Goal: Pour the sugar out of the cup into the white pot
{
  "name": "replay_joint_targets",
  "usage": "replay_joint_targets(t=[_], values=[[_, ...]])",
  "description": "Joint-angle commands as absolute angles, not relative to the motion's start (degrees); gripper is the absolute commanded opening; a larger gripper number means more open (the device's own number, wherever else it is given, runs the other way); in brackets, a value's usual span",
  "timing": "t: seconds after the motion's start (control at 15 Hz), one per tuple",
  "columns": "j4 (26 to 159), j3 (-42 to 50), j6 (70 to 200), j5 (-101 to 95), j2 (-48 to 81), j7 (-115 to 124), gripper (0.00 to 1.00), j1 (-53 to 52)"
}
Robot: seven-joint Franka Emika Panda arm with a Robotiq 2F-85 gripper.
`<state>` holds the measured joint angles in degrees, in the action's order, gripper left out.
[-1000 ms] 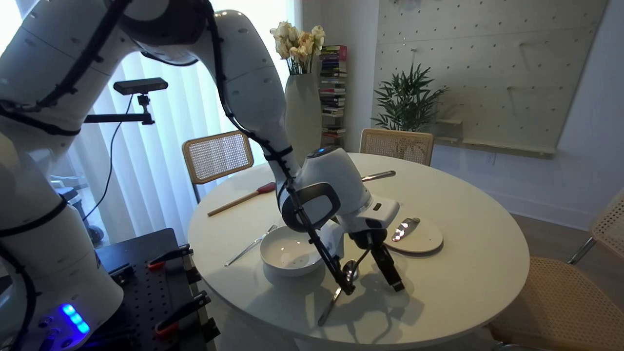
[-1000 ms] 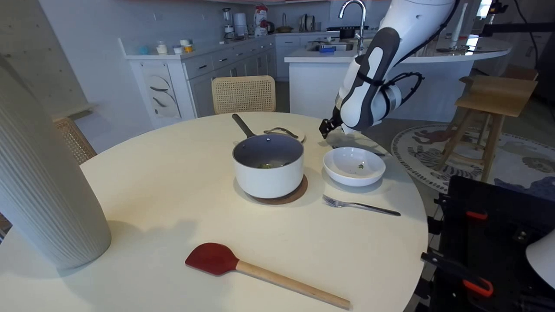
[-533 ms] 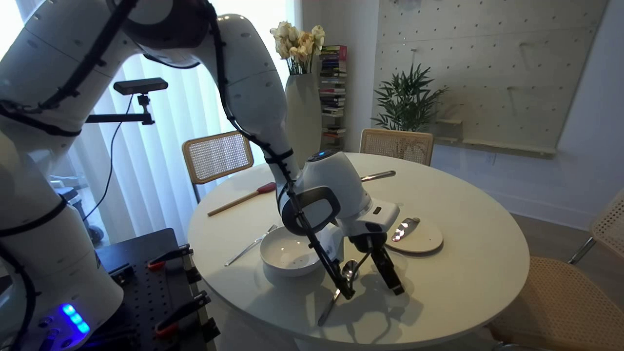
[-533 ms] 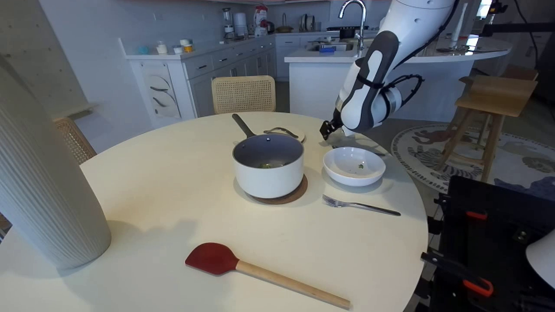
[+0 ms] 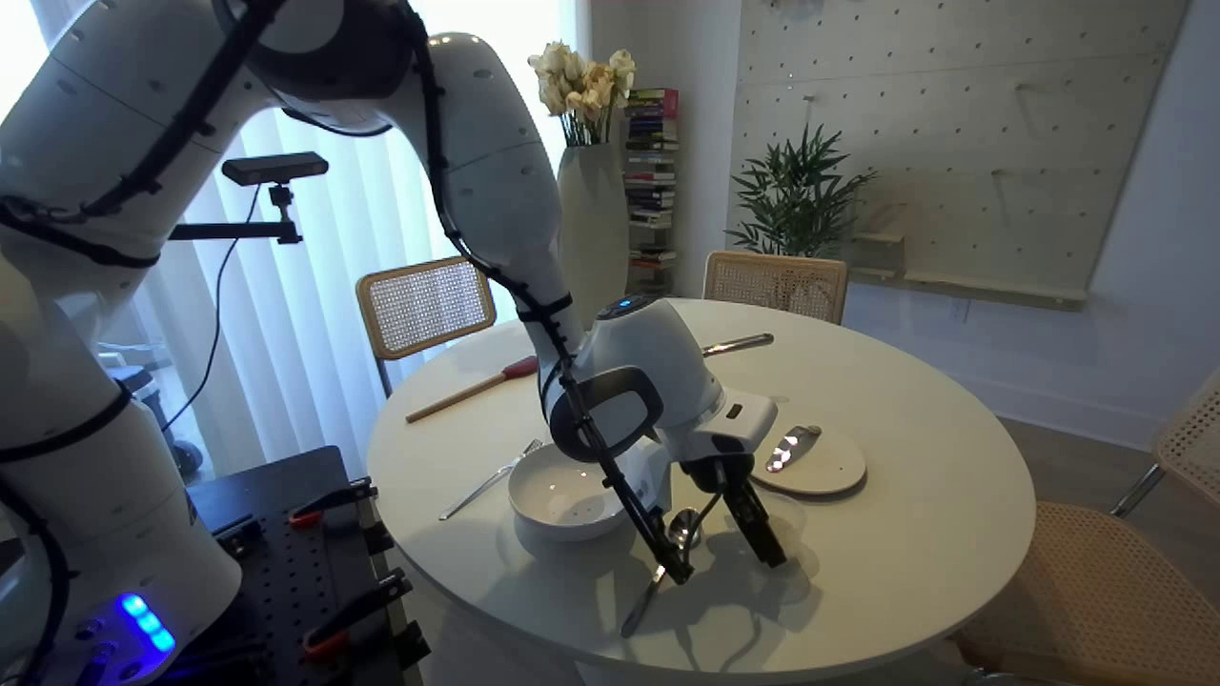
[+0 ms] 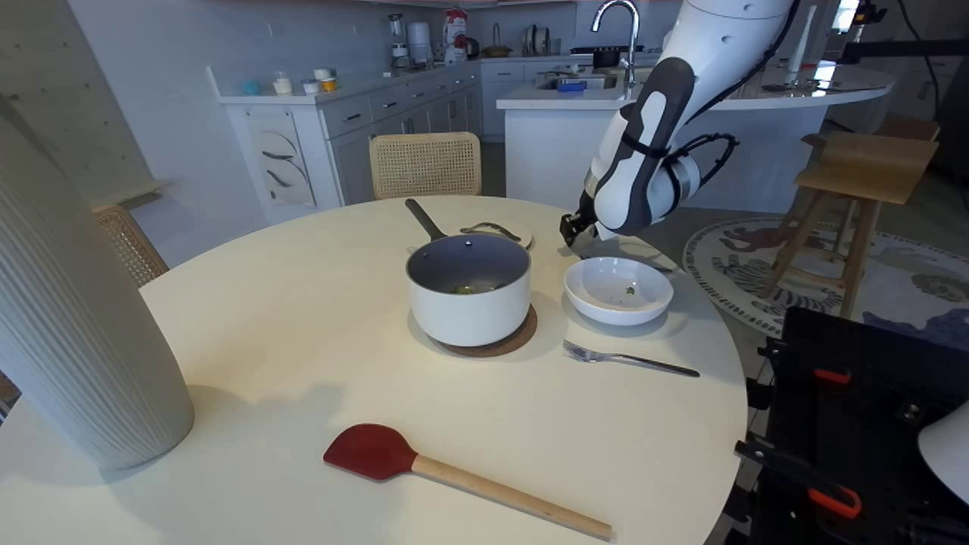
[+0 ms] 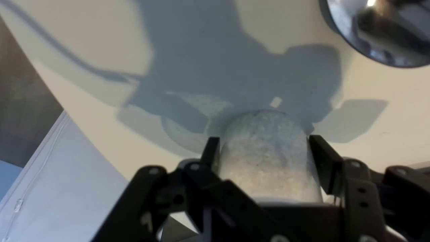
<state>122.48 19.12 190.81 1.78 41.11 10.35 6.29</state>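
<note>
A pale, rounded cup (image 7: 268, 171) with a grainy whitish look fills the space between the black fingers (image 7: 211, 151) in the wrist view. My gripper (image 7: 264, 138) is closing on it, a finger at each side. Whether the cup's base touches the table cannot be told. In an exterior view my gripper (image 6: 569, 229) is low over the table near its edge; the cup cannot be made out there. The white pot (image 6: 465, 318), grey inside with some green bits, stands on a brown round mat. Only its handle (image 5: 739, 345) shows past the arm in an exterior view.
A spoon (image 7: 386, 33) lies close beside the gripper. A white bowl (image 6: 606, 303) stands between pot and table edge, with a fork (image 6: 628, 359) beside it. A round board (image 5: 839, 472) bears a shiny utensil. A red spatula (image 6: 371, 452) and tall vase (image 6: 83, 341) are farther off.
The arm has come down very slightly. The finger seen in an exterior view has swung inward a little as the gripper closes. Pot, bowl and cutlery have not moved.
</note>
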Motion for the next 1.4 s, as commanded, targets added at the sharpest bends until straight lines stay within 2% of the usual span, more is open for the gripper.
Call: replay_joint_targets(t=[0.0,0.47,1.33], values=[[122.66,18.13,192.33,3.59,41.10,7.58,0.42,7.03],[122.85,18.05,191.44,3.34,39.97,7.33,0.41,7.20],[126.56,18.39,189.33,2.50,30.28,4.52,0.41,6.14]])
